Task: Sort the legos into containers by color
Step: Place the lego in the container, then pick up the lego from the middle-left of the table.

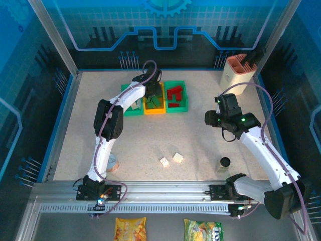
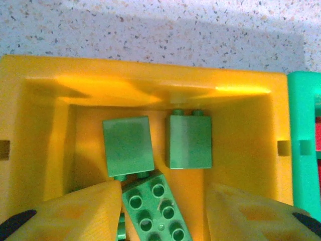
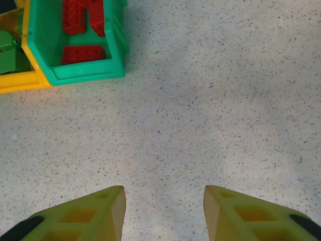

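My left gripper [image 2: 164, 201] hangs inside the yellow bin [image 2: 45, 100], the middle one of the three joined containers. Its jaws stand open around a green lego [image 2: 155, 208] that lies studs-up on the bin floor, close to the left finger and apart from the right one. Two more green legos [image 2: 188, 143] lie behind it. In the top view this gripper [image 1: 154, 93] is over the yellow bin [image 1: 154, 111]. Red legos [image 1: 174, 95] fill the right green bin [image 1: 177, 108]. Two cream legos [image 1: 170, 159] lie loose on the table. My right gripper [image 3: 164, 213] is open above bare table.
A tin can [image 1: 111, 163] stands by the left arm's base and a small black cup [image 1: 225, 162] by the right arm. A beige-and-salmon holder [image 1: 236, 73] is at the back right. The left green bin [image 1: 129, 111] is partly hidden by my left arm.
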Controlling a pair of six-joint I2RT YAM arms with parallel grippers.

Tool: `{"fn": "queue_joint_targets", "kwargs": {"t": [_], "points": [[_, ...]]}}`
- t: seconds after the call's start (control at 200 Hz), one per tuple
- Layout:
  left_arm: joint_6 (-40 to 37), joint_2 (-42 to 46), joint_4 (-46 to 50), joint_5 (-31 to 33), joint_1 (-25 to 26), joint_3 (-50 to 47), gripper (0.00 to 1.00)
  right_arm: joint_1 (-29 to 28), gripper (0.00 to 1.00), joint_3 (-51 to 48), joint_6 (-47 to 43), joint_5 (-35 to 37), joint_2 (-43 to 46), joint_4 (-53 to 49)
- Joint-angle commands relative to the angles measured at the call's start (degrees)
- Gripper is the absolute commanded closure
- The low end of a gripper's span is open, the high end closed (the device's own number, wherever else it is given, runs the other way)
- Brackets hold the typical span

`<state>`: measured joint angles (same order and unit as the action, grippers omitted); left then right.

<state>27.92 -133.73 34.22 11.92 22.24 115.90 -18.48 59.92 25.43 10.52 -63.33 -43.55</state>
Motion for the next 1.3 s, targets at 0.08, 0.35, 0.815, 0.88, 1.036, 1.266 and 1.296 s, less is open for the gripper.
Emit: {"fn": "queue_joint_targets", "kwargs": {"t": [0.08,0.35,0.815,0.88,1.036,1.266,1.296], "points": [[-2.7,5.9,4.7,-4.3,0.5,-0.4,0.52,-0.9,0.54,-0.3,0.5,0.1,-0.1,-0.7],[-5.0,13.0,10.1,-6.9,3.4,-8.3,0.52,-1.3,0.54,-1.4,1.0,-1.4,-1.7,0.5],[-7.9,26.4,14.8,-7.6,14.0,-27.4,0.52,-3.1,0.54,-2.3,0.4,-0.9,-3.0,0.8],[-8.6,28.3,14.2,-8.1,16.2,-30.3,0.52,-3.1,0.54,-2.4,0.3,-0.8,-3.0,0.9],[-10.2,31.2,12.8,-9.3,20.9,-35.9,0.51,-3.1,0.54,-2.8,0.0,-1.0,-3.1,1.1],[-22.1,34.5,13.5,-10.9,31.0,-40.6,0.45,-3.0,0.54,-3.1,-0.3,-0.4,-2.2,0.9],[-23.3,34.6,13.9,-10.8,31.9,-40.7,0.43,-3.0,0.54,-3.1,-0.3,-0.3,-2.2,0.9]]}}
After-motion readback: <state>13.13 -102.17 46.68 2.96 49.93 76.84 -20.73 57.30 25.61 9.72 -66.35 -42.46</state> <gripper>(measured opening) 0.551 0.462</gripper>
